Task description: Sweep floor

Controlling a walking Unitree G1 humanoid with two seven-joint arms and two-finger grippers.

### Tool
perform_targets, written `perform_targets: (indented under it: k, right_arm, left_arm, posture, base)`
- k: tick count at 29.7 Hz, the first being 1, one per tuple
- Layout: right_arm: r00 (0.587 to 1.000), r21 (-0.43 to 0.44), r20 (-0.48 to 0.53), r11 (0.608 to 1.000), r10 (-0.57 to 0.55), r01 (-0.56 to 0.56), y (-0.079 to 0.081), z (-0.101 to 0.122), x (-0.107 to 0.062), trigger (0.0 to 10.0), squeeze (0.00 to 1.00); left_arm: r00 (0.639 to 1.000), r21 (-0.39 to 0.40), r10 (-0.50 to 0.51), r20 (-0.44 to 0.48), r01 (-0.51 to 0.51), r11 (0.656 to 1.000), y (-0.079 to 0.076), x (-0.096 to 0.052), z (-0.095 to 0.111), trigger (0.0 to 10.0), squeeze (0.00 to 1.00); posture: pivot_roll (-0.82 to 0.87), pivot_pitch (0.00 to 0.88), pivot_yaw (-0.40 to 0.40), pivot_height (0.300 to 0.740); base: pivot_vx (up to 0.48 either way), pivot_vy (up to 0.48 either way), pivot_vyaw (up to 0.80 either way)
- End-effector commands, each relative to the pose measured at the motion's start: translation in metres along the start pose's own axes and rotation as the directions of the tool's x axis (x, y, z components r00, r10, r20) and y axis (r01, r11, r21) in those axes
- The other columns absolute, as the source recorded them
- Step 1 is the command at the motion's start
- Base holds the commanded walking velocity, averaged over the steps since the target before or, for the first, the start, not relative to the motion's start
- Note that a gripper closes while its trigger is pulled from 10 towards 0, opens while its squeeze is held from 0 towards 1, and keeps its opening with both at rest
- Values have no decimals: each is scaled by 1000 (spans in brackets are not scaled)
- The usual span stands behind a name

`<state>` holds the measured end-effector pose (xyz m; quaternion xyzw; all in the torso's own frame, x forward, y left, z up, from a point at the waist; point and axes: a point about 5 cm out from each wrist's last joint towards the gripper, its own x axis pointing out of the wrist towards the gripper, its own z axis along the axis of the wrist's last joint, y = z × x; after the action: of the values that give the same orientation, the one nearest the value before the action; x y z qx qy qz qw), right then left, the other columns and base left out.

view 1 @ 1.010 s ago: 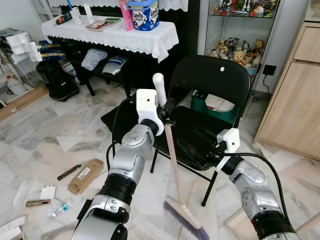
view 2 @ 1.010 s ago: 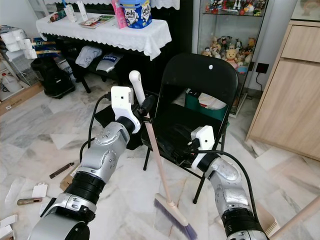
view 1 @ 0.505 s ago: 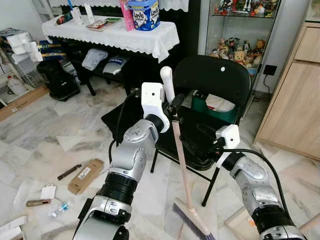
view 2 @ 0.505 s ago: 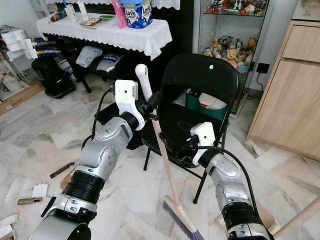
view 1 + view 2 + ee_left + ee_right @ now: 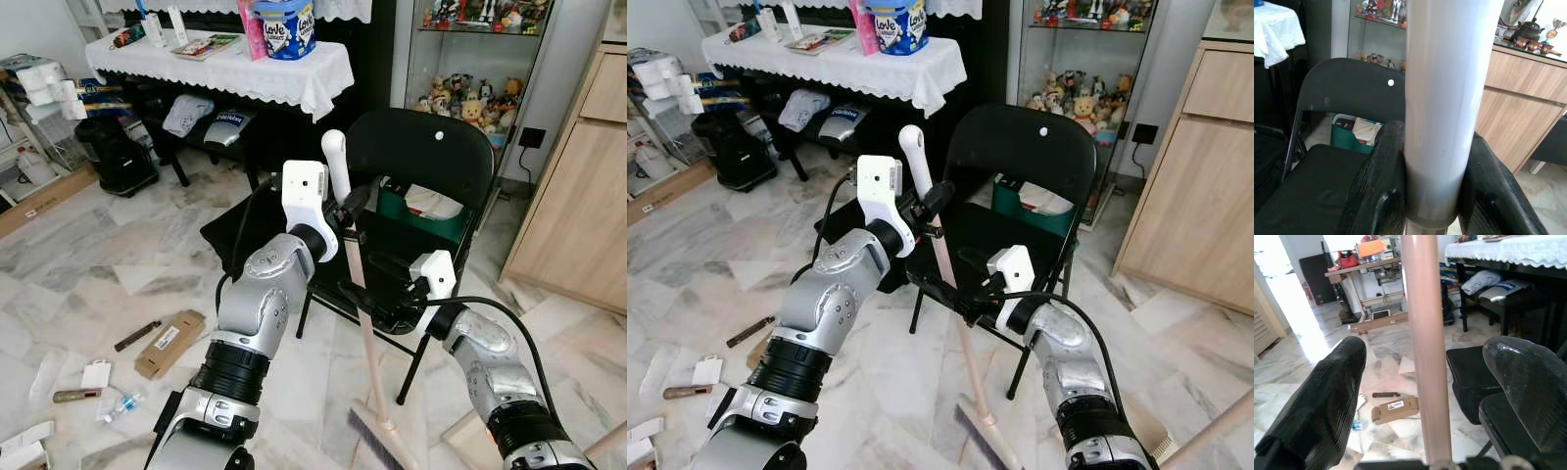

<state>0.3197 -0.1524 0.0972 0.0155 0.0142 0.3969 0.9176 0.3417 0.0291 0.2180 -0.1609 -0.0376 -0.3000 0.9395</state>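
While the head views take in both arms at once, the wrist views show how each gripper stands on the broom [image 5: 363, 323]. Seen from the left wrist, the left gripper [image 5: 1436, 196] has its two black fingers [image 5: 1378, 196] pressed against either side of the broom's thick white grip, clamped on it, with the black folding chair [image 5: 1347, 93] and a wooden cabinet [image 5: 1523, 93] behind. Seen from the right wrist, the right gripper [image 5: 1422, 396] has its fingers [image 5: 1322, 396] spread wide, one on each side of the pinkish pole with clear space between each finger and the pole; past them lie a cardboard box [image 5: 1395, 409] on the marble floor [image 5: 1312, 367] and a cluttered workbench further off.

From the head, the broom stands nearly upright in front of the chair [image 5: 421, 157], leaning slightly so that its top is nearer the robot's left. Its rounded white grip end [image 5: 336, 162] sticks up above the left gripper [image 5: 345, 208]; below that the shaft is pale pink, running down past the right gripper [image 5: 364, 284] to a pink head with purple bristles [image 5: 367, 452] near the floor by the chair's front leg. A table with a white cloth [image 5: 245, 69] stands behind, and a glass case of figurines [image 5: 470, 88] beyond the chair.
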Motion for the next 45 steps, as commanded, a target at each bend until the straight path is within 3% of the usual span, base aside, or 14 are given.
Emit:
perform_targets:
  k: [1, 6, 7, 8, 9, 10, 13, 14, 28, 30, 45]
  right_arm:
    - [1000, -17, 4, 1000, -11, 11, -2, 3, 5, 10000, 0]
    - [998, -46, -26, 997, -64, 63, -7, 1, 4, 10000, 0]
    - [997, -45, -30, 996, -73, 71, -8, 0, 4, 9176, 0]
    - [996, -44, -32, 996, -80, 79, -9, 0, 4, 3412, 0]
    - [996, -44, -32, 996, -80, 79, -9, 0, 4, 3412, 0]
    - [996, -44, -32, 996, -79, 77, -9, 0, 4, 0, 0]
    - [997, -43, -33, 996, -75, 74, -9, -1, 4, 314, 0]
    - [996, -47, -34, 996, -80, 78, -9, -2, 5, 10000, 0]
    - [998, 4, -9, 998, 55, -55, 2, -3, 6, 10000, 0]
    - [998, 11, -3, 998, 61, -61, 2, -3, 6, 0, 0]
    - [996, 29, 4, 996, 88, -88, 3, -3, 3, 0, 0]
  left_arm:
    - [999, -16, -30, 43, 30, 999, -7, 0, 11, 10000, 0]
    - [998, -24, -36, 50, 37, 999, -8, 0, 15, 10000, 0]
    - [998, -23, -37, 52, 38, 999, -8, 0, 16, 10000, 0]
    - [998, -23, -39, 53, 41, 999, -9, -1, 16, 10000, 0]
    - [998, -23, -40, 54, 42, 999, -9, -1, 17, 10000, 0]
    - [998, -24, -42, 54, 44, 999, -9, -1, 17, 10000, 0]
    - [997, -27, -51, 53, 52, 998, -10, -1, 17, 10000, 0]
    - [997, -32, -55, 53, 56, 998, -11, -1, 18, 10000, 0]
    - [993, -54, -92, 67, 96, 994, -18, 0, 23, 10000, 0]
    - [993, -54, -95, 68, 99, 994, -19, 0, 23, 10000, 0]
    - [994, -60, -92, 57, 95, 994, -17, 0, 20, 10000, 0]
  posture:
    - [-89, 0, 121, 740]
    - [-89, 0, 121, 740]
    - [-89, 0, 121, 740]
    - [-89, 0, 121, 740]
    - [-89, 0, 121, 740]
    - [-89, 0, 121, 740]
    - [-89, 0, 121, 740]
    - [-84, 0, 123, 740]
    - [-86, 0, 125, 740]
    - [-86, 0, 127, 740]
    - [-85, 0, 126, 740]
  base:
    - [0, 0, 0]
    - [0, 0, 0]
    - [0, 0, 0]
    - [0, 0, 0]
    - [0, 0, 0]
    - [0, 0, 0]
    - [0, 0, 0]
    - [0, 0, 0]
    - [0, 0, 0]
    - [0, 0, 0]
    - [0, 0, 0]
